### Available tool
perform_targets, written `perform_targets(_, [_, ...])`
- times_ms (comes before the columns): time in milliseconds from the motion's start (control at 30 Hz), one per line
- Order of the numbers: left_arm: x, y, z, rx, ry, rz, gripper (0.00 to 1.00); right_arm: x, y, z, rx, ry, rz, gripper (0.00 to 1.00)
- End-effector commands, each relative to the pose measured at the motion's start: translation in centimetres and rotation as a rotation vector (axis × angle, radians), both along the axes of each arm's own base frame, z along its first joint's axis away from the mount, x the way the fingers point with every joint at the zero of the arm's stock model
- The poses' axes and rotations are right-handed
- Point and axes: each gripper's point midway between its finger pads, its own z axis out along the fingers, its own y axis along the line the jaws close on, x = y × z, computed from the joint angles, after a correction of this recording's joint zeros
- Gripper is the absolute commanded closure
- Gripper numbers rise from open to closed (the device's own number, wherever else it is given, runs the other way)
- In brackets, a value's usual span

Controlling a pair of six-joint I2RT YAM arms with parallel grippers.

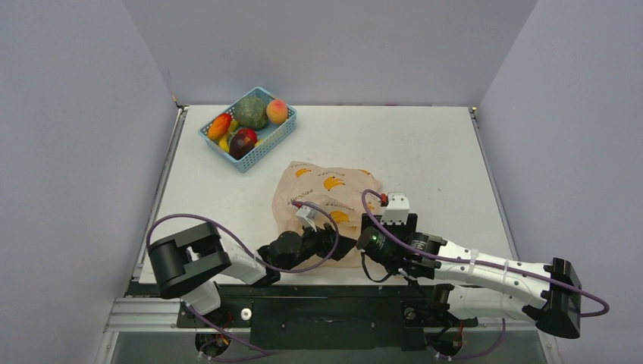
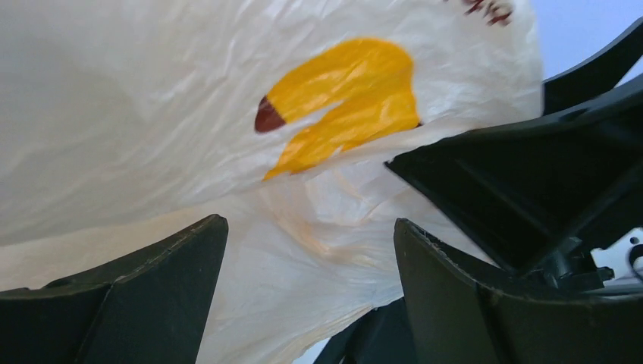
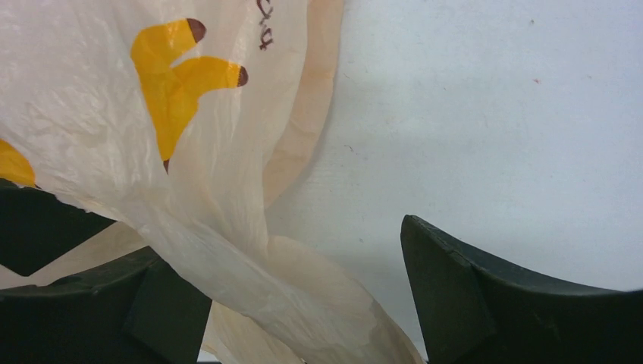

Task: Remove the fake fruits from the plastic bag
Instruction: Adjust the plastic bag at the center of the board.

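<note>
The plastic bag [image 1: 326,196], pale orange with yellow bananas, lies crumpled and fairly flat mid-table. Nothing shows inside it. The fake fruits sit in the blue basket [image 1: 282,130]: an orange-red one [image 1: 220,125], a peach-pink one [image 1: 277,111] and a dark maroon one [image 1: 243,142]. My left gripper [image 1: 343,244] is open at the bag's near edge, with bag film between its fingers [image 2: 309,224]. My right gripper [image 1: 367,233] is open right beside it, with a twisted strip of the bag [image 3: 250,265] between its fingers [image 3: 280,243], close to the left finger.
A big rough green ball [image 1: 250,112] also lies in the basket at the back left. The two grippers almost touch at the bag's near edge; the right gripper's black body [image 2: 531,174] fills the right of the left wrist view. Grey walls enclose the white table [image 1: 425,152].
</note>
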Motion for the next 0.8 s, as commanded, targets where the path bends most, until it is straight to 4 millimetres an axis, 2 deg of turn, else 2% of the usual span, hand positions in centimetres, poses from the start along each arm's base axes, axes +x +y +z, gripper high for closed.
perform_targets(0, [1.0,1.7,0.4,0.097,-0.067,0.062,0.20,1.3,1.8,0.2,0.078,-0.078,0.026,0.21])
perform_targets(33, [1.1,1.8,0.6,0.101,-0.075,0.064,0.20,1.6,2.8,0.5,0.118,-0.090,0.046,0.24])
perform_targets(100, [1.3,1.8,0.4,0.126,-0.087,0.062,0.18,1.5,3.6,0.4,0.157,-0.083,0.073,0.44])
perform_targets(133, [1.4,1.7,0.4,0.141,-0.096,0.059,0.18,1.4,3.6,0.7,0.161,-0.086,0.075,0.66])
perform_targets(167, [1.5,1.7,0.1,0.155,-0.097,0.060,0.18,1.4,3.5,0.9,0.156,-0.089,0.073,0.76])
perform_targets(200, [1.7,1.5,0.3,0.164,-0.114,0.059,0.18,1.4,3.1,1.7,0.148,-0.095,0.069,0.95])
perform_targets(233, [1.9,1.6,0.1,0.181,-0.120,0.069,0.18,1.4,2.8,1.9,0.129,-0.098,0.072,0.99])
perform_targets(400, [4.1,1.5,0.6,0.261,-0.212,0.119,0.18,0.8,2.2,3.7,0.065,-0.070,0.140,1.00])
perform_targets(500, [5.5,0.8,1.1,0.282,-0.258,0.150,0.19,0.1,2.7,3.5,0.091,-0.042,0.190,1.00])
perform_targets(700, [8.4,-1.7,2.4,0.260,-0.298,0.211,0.19,0.0,3.0,3.4,0.126,-0.032,0.218,1.00])
perform_targets(733, [8.8,-1.8,2.0,0.272,-0.298,0.224,0.19,-0.1,3.1,3.3,0.123,-0.029,0.222,1.00])
perform_targets(767, [9.2,-2.2,2.6,0.256,-0.311,0.230,0.19,-0.1,3.1,3.2,0.126,-0.025,0.226,1.00])
